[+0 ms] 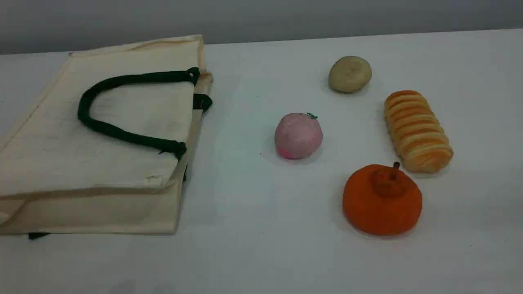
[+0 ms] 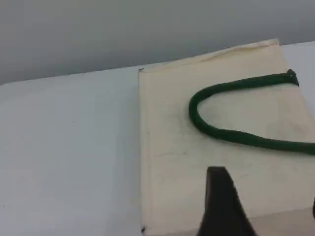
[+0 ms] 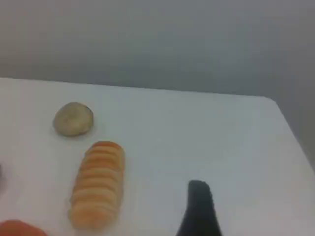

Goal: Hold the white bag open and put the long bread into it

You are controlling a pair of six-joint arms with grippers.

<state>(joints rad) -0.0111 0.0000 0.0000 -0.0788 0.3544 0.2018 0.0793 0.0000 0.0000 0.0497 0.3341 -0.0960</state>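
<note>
The bag (image 1: 49, 151) lies flat on the left of the table (image 1: 253, 228), its mouth edge to the right and one green handle (image 1: 122, 79) looped on its upper face. The bread (image 1: 417, 130) lies well apart on the right, lengthwise far to near, between a beige bun (image 1: 350, 74) farther off and an orange ball (image 1: 382, 200) just nearer, with a pink ball (image 1: 298, 135) to its left. The left gripper (image 2: 267, 196) hangs short of the bag, on its near side, with jaws apart and nothing between them; the right gripper (image 3: 199, 206) shows one finger over bare table right of the bread, jaws wide, holding nothing.
</note>
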